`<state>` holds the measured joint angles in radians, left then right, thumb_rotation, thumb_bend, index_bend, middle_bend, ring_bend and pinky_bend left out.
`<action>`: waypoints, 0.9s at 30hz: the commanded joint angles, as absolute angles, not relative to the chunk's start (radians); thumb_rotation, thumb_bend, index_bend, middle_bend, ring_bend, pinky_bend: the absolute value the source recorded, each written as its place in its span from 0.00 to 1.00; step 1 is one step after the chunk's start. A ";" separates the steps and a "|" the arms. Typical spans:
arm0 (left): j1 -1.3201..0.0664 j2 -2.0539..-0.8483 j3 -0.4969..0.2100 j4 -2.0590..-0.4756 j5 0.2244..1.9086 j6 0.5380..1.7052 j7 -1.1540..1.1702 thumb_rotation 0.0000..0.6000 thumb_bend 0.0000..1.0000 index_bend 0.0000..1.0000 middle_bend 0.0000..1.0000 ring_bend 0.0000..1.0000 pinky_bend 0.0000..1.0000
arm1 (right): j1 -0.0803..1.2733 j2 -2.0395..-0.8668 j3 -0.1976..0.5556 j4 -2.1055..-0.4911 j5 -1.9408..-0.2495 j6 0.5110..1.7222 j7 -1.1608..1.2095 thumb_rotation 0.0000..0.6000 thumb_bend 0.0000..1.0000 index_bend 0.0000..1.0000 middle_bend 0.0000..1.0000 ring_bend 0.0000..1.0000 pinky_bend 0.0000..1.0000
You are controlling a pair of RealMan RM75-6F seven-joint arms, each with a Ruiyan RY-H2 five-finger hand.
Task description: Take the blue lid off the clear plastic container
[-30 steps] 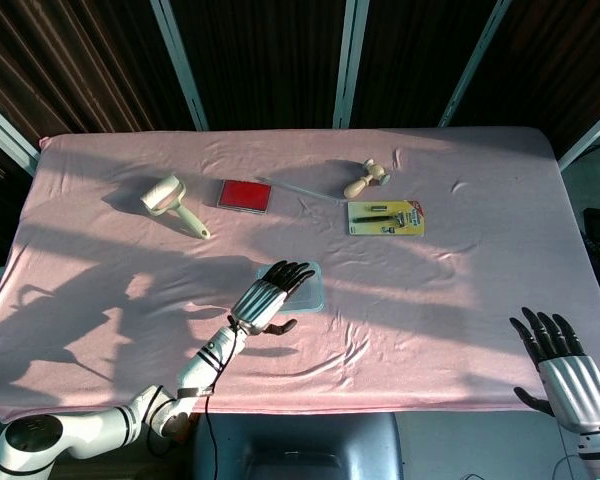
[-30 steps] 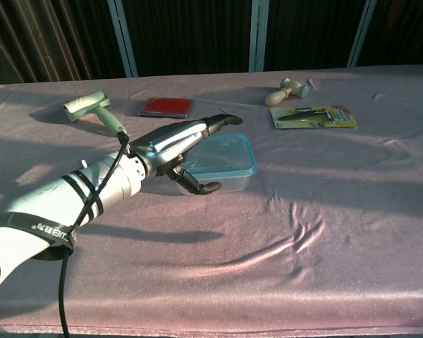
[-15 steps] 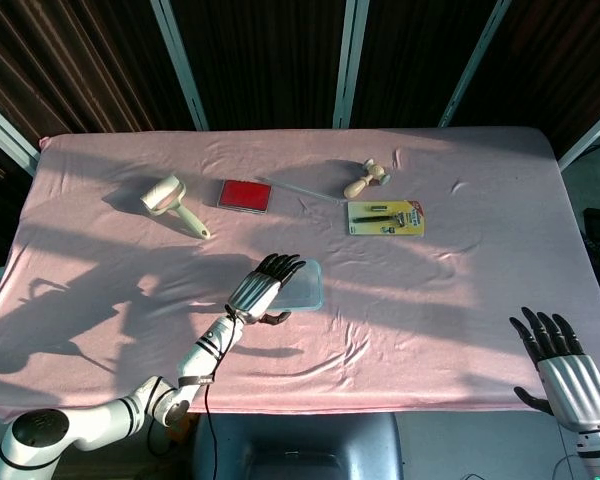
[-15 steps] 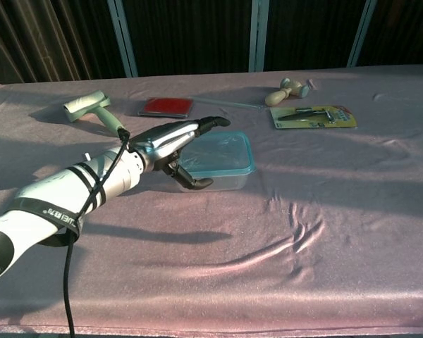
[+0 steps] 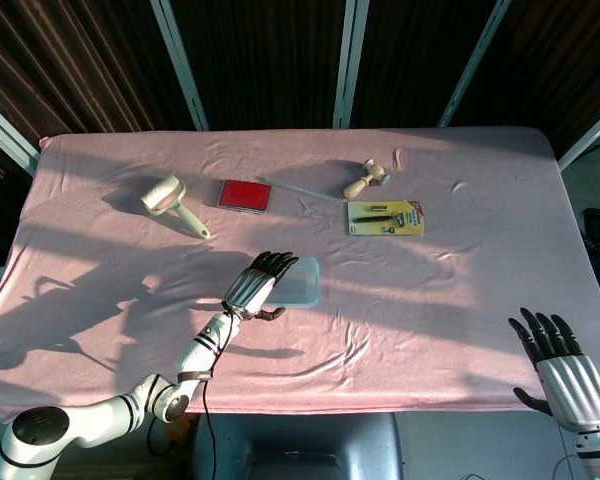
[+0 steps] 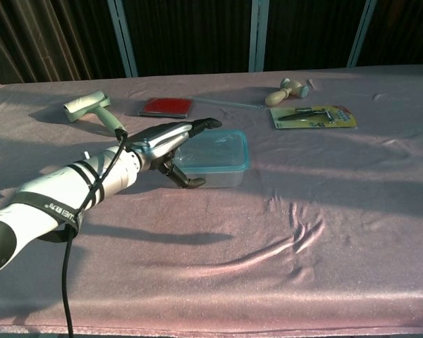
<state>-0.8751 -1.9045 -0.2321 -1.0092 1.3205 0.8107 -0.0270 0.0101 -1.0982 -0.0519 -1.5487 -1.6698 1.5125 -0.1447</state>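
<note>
- Lint roller (image 5: 170,201) far left on the pink tablecloth (image 5: 460,300)
- Red pad (image 5: 244,195) beside it
- Wooden stamp (image 5: 364,178)
- Carded tool pack (image 5: 385,217) just below the stamp
- Clear rod (image 5: 298,189) between pad and stamp

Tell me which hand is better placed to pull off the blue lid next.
Left. The left hand is already at the clear plastic container, fingers spread over the edge of the blue lid. The right hand sits open at the table's near right corner, far off.

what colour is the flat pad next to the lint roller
Red. The flat pad lies beside the lint roller; the head view shows it best.
</note>
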 commanded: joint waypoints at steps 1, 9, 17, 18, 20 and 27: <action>-0.874 -1.905 -0.231 -1.018 1.314 0.817 -0.019 1.00 0.28 0.00 0.19 0.31 0.23 | 0.011 -1.100 -0.053 -1.548 -1.673 1.512 -0.150 1.00 0.18 0.00 0.00 0.00 0.00; -0.869 -1.905 -0.213 -1.049 1.307 0.824 -0.002 1.00 0.28 0.00 0.29 0.46 0.38 | 0.061 -1.139 -0.052 -1.538 -1.740 1.477 -0.190 1.00 0.18 0.00 0.00 0.00 0.00; -0.865 -1.921 -0.193 -1.083 1.306 0.835 0.026 1.00 0.29 0.00 0.29 0.48 0.41 | 0.216 -1.255 -0.029 -1.530 -1.840 1.314 -0.291 1.00 0.18 0.16 0.00 0.00 0.00; -0.864 -1.923 -0.189 -1.088 1.308 0.838 0.030 1.00 0.29 0.00 0.29 0.48 0.41 | 0.241 -1.280 -0.023 -1.521 -1.845 1.287 -0.290 1.00 0.19 0.19 0.00 0.00 0.00; -0.862 -1.924 -0.183 -1.097 1.310 0.840 0.035 1.00 0.29 0.00 0.29 0.48 0.41 | 0.277 -1.321 -0.014 -1.503 -1.850 1.251 -0.285 1.00 0.20 0.25 0.00 0.00 0.00; -0.852 -1.921 -0.168 -1.126 1.310 0.845 0.049 1.00 0.29 0.00 0.29 0.49 0.42 | 0.374 -1.504 0.021 -1.355 -1.886 1.251 -0.211 1.00 0.29 0.45 0.00 0.00 0.00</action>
